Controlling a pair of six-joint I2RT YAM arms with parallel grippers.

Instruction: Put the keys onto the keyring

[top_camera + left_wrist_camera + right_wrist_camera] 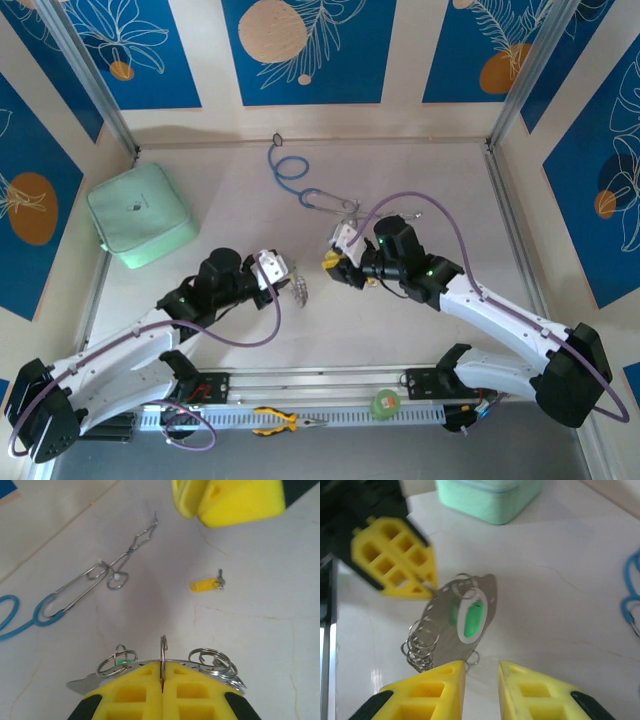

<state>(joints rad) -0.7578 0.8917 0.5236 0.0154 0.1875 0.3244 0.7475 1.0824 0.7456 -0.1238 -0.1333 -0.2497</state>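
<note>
starting nearest, in the left wrist view: the left gripper [163, 672] is pinching its pads tight together on the thin upper edge of the keyring [444, 630], presenting the silvery plate with wire loops hanging on either side of the pinch. the green key [470, 616] is lying against the plate's face (whether it is already threaded on a loop i cannot tell).

a little farther out, at about 1 o'clock from the left gripper's tip, the yellow key [204, 585] is lying flat and alone on the table [260, 640], near the keyring but not touching it. its long axis is running roughly 9 to 3 o'clock across that view, plastic head toward 9 and the small metal blade toward 3.

beyond it, at 12 to 1 o'clock, the right gripper [481, 669] is hanging over the table with its jaws apart and nothing between them, facing the keyring. it is looking like the free tool for the yellow key, since the left one is occupied. the coming move is probably turning on this: the key is lying crosswise between the two grippers, so the jaws are likely needing to close across the head, not along it.

farthest, at 10 o'clock, the stethoscope [75, 589] is lying well apart.
</note>
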